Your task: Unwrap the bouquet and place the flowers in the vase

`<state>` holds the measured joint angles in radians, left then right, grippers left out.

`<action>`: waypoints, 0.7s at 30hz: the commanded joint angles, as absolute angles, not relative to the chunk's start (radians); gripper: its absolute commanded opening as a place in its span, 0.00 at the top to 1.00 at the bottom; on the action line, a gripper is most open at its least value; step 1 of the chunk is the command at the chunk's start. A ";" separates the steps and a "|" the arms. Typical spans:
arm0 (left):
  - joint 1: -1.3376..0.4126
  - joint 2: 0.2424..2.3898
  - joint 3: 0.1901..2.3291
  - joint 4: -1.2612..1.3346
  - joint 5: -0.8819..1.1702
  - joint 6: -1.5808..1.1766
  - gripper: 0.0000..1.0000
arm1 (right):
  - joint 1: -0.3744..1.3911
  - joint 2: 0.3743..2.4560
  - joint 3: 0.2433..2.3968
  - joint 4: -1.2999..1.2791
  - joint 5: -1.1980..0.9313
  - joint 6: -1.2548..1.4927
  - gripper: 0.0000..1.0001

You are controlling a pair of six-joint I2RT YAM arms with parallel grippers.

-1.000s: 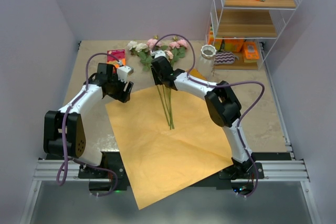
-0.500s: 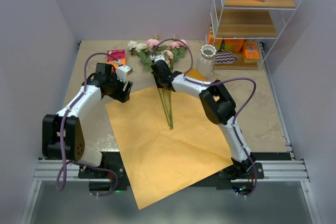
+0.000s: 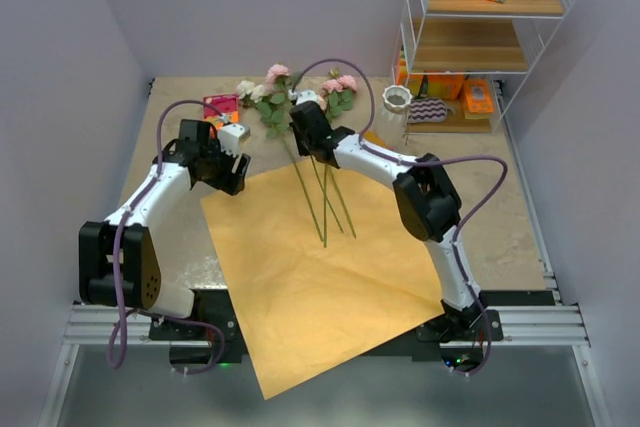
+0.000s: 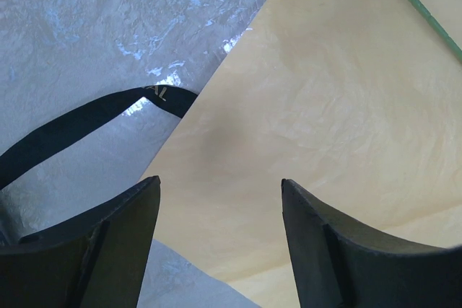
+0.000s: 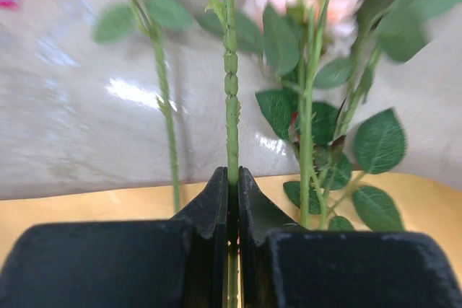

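With the orange-tan paper [image 3: 330, 287] spread flat on the table [image 3: 500, 217] and the black ribbon [image 4: 79, 120] lying loose just left of the left gripper's [image 4: 219, 187] fingertips, the bouquet looks fully unwrapped; the right gripper [image 5: 232, 184] has its fingers [image 5: 216, 203] pressed tight on a single green stem [image 5: 231, 84], pinching it partway up so the bloom and leaves stand clear beyond the tips. Three more stems of the flowers [image 3: 270, 105] flank the pinched one on either side of the fingers, untouched, their lower ends trailing back across the paper beneath the wrist. Taking one stem alone seems sensible, given the narrow neck of the white vase [image 3: 397, 99], which stands beyond and to the right of the closed fingers, apart from them, with nothing visible in it. The left gripper hangs wide open and empty over the sheet's edge, paper under one finger and bare table under the other, apparently placed to pin the sheet should it drag as the stem lifts
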<state>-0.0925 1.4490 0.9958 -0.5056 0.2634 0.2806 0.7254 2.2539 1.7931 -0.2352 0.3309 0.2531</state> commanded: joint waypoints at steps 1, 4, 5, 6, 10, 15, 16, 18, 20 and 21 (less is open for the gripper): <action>-0.068 1.417 1.051 -0.517 0.296 0.290 0.28 | 0.724 2.039 1.841 -0.137 0.360 0.241 1.00; -0.058 1.427 1.065 -0.529 0.310 0.284 0.28 | 0.723 1.948 1.855 -0.085 0.351 0.212 1.00; -0.055 1.430 1.068 -0.531 0.313 0.284 0.28 | 0.724 1.922 1.855 -0.068 0.350 0.201 1.00; -0.051 1.433 1.072 -0.531 0.316 0.284 0.28 | 0.723 1.872 1.849 -0.046 0.353 0.189 1.00; -0.040 1.430 1.075 -0.538 0.327 0.282 0.28 | 0.724 1.688 1.692 0.287 0.408 0.036 1.00; -0.028 1.430 1.077 -0.537 0.337 0.290 0.28 | 0.710 1.592 1.582 0.622 0.520 -0.211 1.00; -0.026 1.430 1.077 -0.535 0.341 0.294 0.28 | 0.697 1.585 1.583 0.690 0.532 -0.265 1.00; -0.020 1.434 1.078 -0.534 0.345 0.295 0.28 | 0.680 1.578 1.578 0.751 0.541 -0.310 1.00; -0.017 1.440 1.080 -0.532 0.353 0.296 0.28 | 0.654 1.575 1.557 0.863 0.534 -0.371 1.00; -0.014 1.442 1.080 -0.531 0.359 0.296 0.28 | 0.646 1.577 1.546 0.946 0.531 -0.397 1.00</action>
